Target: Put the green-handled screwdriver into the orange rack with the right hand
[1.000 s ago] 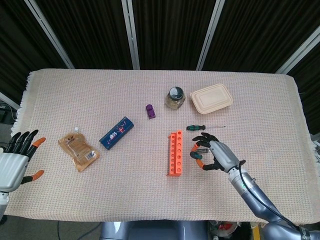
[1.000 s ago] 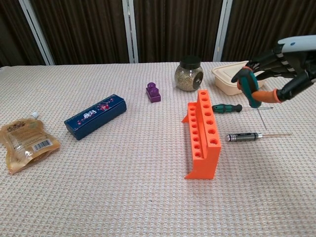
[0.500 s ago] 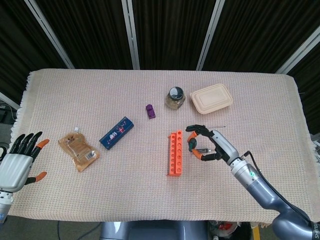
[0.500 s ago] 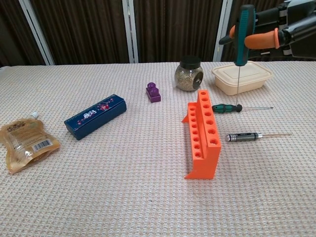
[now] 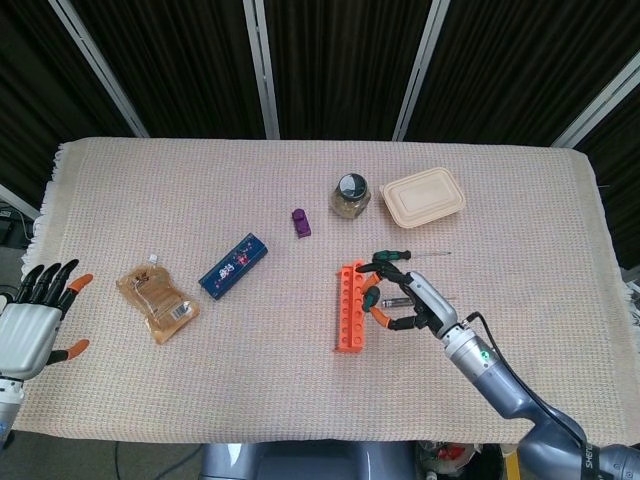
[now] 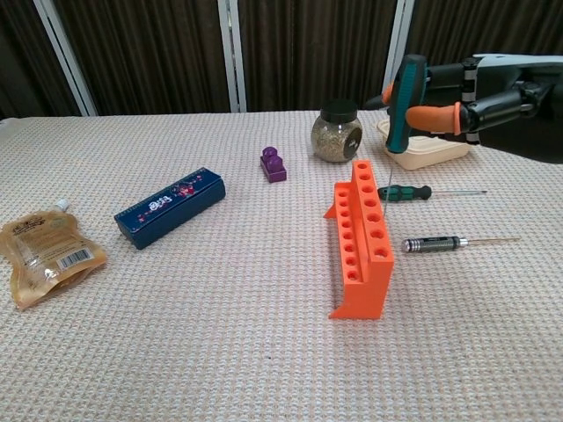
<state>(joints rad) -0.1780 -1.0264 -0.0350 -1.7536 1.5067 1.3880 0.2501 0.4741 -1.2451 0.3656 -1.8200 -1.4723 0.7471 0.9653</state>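
Right robot hand (image 6: 444, 92) holds the green-handled screwdriver (image 6: 401, 101) by its handle, fingers closed around it, the tool nearly upright with its thin shaft pointing down. In the chest view the tip hangs by the right side of the orange rack (image 6: 361, 237), near its middle, close to its upper row of holes; whether it has entered a hole cannot be told. In the head view the same hand (image 5: 405, 300) sits just beside the right flank of the rack (image 5: 349, 307).

Progress, as judged: the screwdriver is picked up, lifted and turned tip-down near the rack. Aligning the tip with a hole, lowering it in and releasing are left to do.

The left robot hand (image 5: 32, 322) hovers at the desk's near left edge, fingers spread, holding nothing, well apart from the work.

Surroundings: two other tools lie on the desk (image 6: 220, 334) to the right of the rack, a second green-handled screwdriver (image 6: 413, 192) and a black-handled screwdriver (image 6: 440, 243), both flat and under or near the working hand. Behind them stand a glass jar (image 6: 336, 132) and a beige lidded container (image 6: 427, 148). Left of the rack lie a purple block (image 6: 273, 164), a dark blue box (image 6: 170, 206) and a brown pouch (image 6: 48, 255), all well apart from it.

Obstructions, as judged: nothing lies between tip and holes. The narrow holes and long shaft call for careful alignment, and the lying tools could be brushed by a low hand.
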